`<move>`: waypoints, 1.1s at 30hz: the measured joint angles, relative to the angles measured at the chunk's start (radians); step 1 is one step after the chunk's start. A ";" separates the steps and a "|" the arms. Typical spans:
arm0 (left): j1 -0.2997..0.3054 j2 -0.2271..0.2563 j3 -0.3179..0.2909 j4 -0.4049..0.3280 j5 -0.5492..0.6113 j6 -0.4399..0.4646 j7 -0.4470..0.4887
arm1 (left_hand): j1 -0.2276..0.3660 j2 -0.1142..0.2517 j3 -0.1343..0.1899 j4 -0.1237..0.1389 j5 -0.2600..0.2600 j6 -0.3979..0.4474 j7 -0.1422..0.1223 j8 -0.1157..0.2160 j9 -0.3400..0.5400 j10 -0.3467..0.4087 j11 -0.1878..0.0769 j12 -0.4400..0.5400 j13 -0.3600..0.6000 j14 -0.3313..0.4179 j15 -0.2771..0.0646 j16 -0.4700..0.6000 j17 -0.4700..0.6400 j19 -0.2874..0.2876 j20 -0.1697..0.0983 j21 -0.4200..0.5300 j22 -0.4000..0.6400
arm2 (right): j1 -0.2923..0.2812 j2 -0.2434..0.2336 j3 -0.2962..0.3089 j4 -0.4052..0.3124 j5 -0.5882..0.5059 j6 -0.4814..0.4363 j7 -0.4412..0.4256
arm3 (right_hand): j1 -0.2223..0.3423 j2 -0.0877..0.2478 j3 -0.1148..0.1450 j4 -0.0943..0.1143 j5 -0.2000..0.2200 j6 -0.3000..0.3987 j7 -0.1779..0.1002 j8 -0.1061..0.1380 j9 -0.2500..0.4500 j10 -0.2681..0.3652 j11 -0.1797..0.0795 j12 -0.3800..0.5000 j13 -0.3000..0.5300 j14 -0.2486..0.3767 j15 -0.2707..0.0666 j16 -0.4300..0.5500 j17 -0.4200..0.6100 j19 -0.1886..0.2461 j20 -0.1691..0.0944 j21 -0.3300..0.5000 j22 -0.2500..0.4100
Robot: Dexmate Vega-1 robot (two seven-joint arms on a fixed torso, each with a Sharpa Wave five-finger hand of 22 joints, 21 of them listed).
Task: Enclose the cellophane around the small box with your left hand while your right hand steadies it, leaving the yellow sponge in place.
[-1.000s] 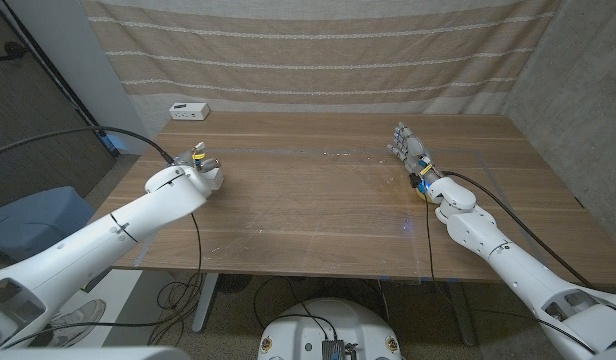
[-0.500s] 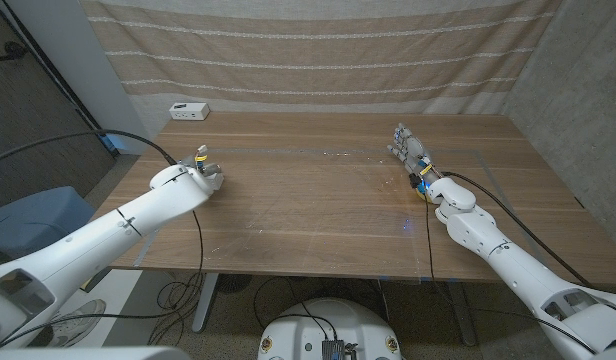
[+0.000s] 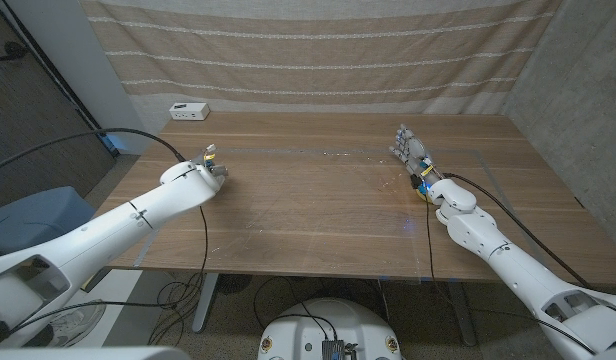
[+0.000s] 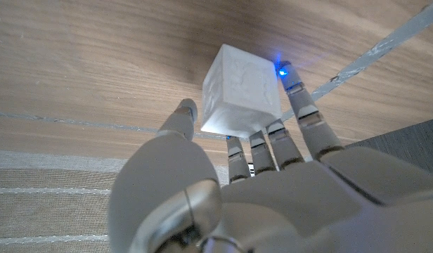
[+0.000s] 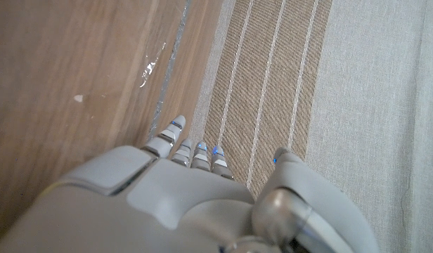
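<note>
While the right hand (image 3: pixel 412 155) waits, the left hand (image 4: pixel 273 133) seemingly touches — a small box (image 4: pixel 241 90).

White arms (image 3: pixel 118 222), black cables, grey-jointed fingers (image 4: pixel 309 119).

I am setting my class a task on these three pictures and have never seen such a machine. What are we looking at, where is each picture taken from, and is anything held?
This is a robot with two white arms, each ending in a robot hand. The wide picture looks down from its head at a wooden table. The other two come from cameras on the wrists, looking along the back of each hand. The left robot hand seems to hold a small white box between thumb and fingers. The right robot hand is open and holds nothing. A white device sits at the table's far corner, before a striped cloth.
</note>
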 measured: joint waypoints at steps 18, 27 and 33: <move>0.026 -0.079 0.017 0.045 0.100 0.030 0.148 | 0.316 -0.128 0.061 0.005 0.020 0.473 0.086 0.177 0.113 0.300 0.027 0.211 0.094 0.315 0.024 0.224 0.097 0.150 -0.189 0.269 0.032 | -0.005 -0.005 0.005 -0.007 0.004 -0.004 -0.005 | 0.000 0.000 0.000 0.000 0.000 0.005 -0.005 0.000 0.000 0.000 0.000 0.000 0.000 0.000 0.000 0.000 0.000 0.004 0.004 0.000 0.000; 0.090 -0.101 -0.027 0.037 0.180 -0.039 0.285 | 0.321 -0.133 0.055 0.011 0.016 0.484 0.086 0.189 0.127 0.305 0.022 0.233 0.094 0.327 0.022 0.229 0.099 0.158 -0.193 0.291 0.032 | -0.009 -0.010 0.008 -0.019 0.003 -0.004 -0.013 | 0.000 0.000 0.000 0.000 0.000 0.005 -0.005 0.000 0.000 0.005 0.005 0.000 0.000 0.005 0.005 0.000 0.000 0.004 0.004 0.000 0.000; 0.125 -0.077 -0.050 0.029 0.239 -0.197 0.340 | 0.321 -0.133 0.051 0.015 0.016 0.484 0.086 0.189 0.134 0.306 0.021 0.237 0.094 0.327 0.022 0.229 0.142 0.158 -0.193 0.302 0.032 | -0.019 -0.015 0.012 -0.035 0.002 -0.004 -0.021 | 0.000 0.000 0.000 0.000 0.000 0.005 -0.005 0.000 0.000 0.005 0.005 0.000 0.000 0.005 0.005 0.000 0.000 0.004 0.004 0.000 0.000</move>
